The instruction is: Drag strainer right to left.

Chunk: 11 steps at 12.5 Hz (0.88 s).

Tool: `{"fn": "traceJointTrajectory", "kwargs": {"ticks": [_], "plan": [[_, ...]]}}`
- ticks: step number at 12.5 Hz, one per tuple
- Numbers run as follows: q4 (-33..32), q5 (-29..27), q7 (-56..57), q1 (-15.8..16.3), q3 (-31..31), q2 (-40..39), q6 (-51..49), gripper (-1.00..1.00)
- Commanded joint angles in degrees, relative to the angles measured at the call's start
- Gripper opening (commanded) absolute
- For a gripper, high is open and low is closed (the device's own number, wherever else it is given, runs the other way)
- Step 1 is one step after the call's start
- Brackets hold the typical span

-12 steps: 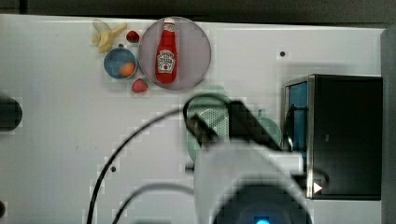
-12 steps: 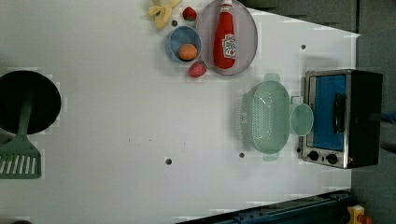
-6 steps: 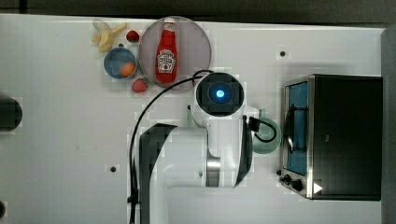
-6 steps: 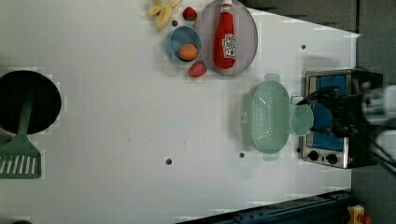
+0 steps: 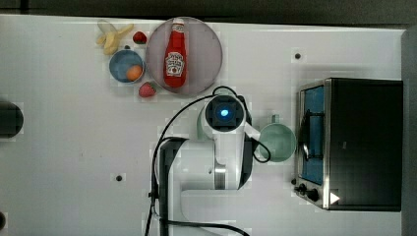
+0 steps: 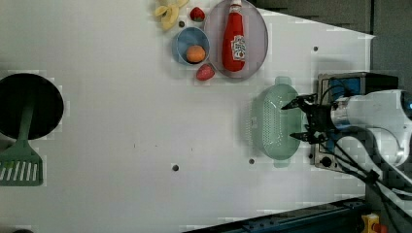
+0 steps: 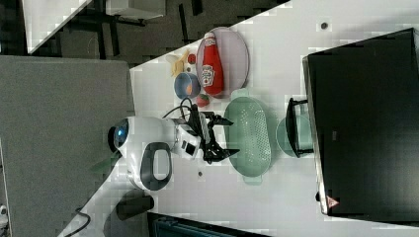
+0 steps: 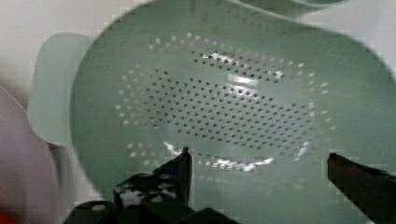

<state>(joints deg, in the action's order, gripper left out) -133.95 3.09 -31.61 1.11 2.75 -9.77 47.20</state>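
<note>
Hovering wide open over the strainer [image 6: 273,124], the pincer [image 6: 300,121] gripped nothing, the cup [image 5: 278,141] at its three o'clock in the top view; the drag had not begun.

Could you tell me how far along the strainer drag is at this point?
Done: nothing visible; the strainer sits beside the cup, near the toaster oven. In hand: the open gripper hangs above the strainer, holding nothing. Left: lower, catch it, drag it across the table.
</note>
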Motion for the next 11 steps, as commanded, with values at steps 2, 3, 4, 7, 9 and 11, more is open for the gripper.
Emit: {"fn": "traceJointTrajectory", "kwargs": {"ticks": [2, 3, 4, 7, 9, 11], "plan": [[-3.6, -0.61, -11.81, 0.64, -1.47, -6.93, 13.67, 1.0], [-3.98, -0.62, -11.81, 0.75, -1.84, -8.75, 15.67, 1.0], [-4.09, -0.62, -11.78, 0.9, -2.33, -10.23, 17.16, 1.0], [-4.21, -0.62, -11.8, 1.7, -2.45, -12.34, 19.64, 1.0], [-4.29, -0.77, -13.1, 2.26, -2.43, -12.86, 19.62, 1.0], [-4.31, -0.77, -13.38, 3.18, -2.46, -13.05, 19.7, 1.0]]}}
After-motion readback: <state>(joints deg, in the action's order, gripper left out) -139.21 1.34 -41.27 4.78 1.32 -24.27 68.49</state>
